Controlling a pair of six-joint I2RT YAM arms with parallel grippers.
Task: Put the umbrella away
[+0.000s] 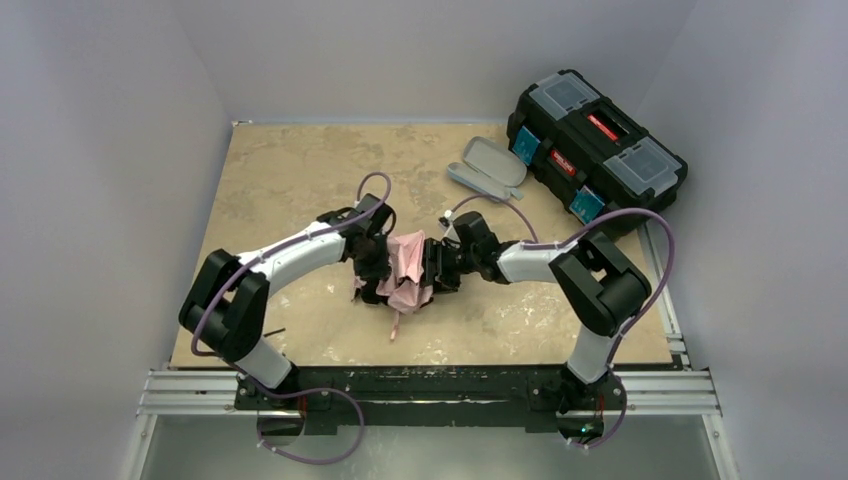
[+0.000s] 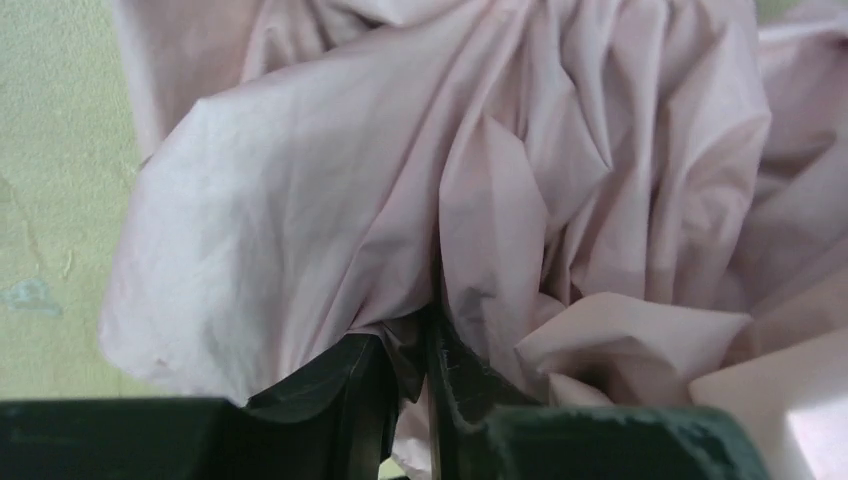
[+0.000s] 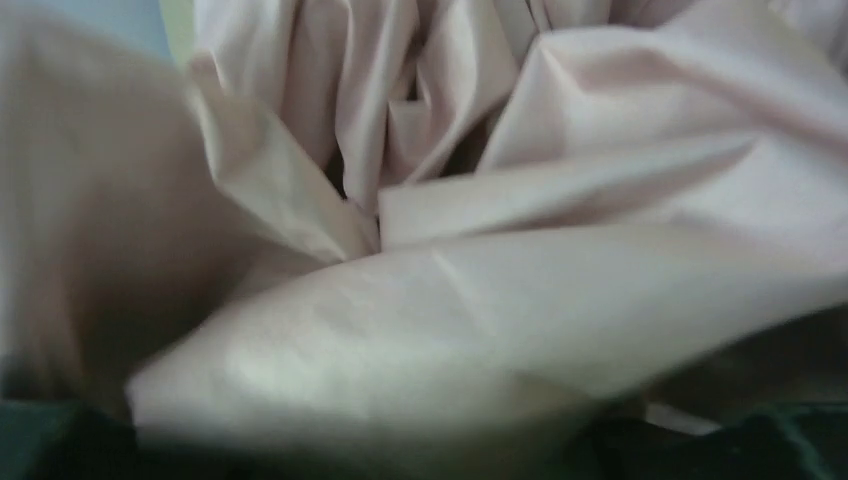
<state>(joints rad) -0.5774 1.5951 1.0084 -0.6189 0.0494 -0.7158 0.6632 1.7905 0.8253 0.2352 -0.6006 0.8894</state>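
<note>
**Two arms bunch up the pink umbrella**

From above, the umbrella (image 1: pixel 408 268) lies crumpled on the desk (image 1: pixel 280 170), right between the left end effector (image 1: pixel 372 262) and the right end effector (image 1: pixel 438 265). They come in from both sides, likely to bunch the cloth up small. A grey case (image 1: pixel 487 165) waits well beyond the right one.

In the left wrist view, the two dark fingers (image 2: pixel 330 390) are nearly shut. They pinch a fold of pink cloth so it cannot slip.

In the right wrist view, blurry cloth fills everything just in front. That end effector is open.
</note>
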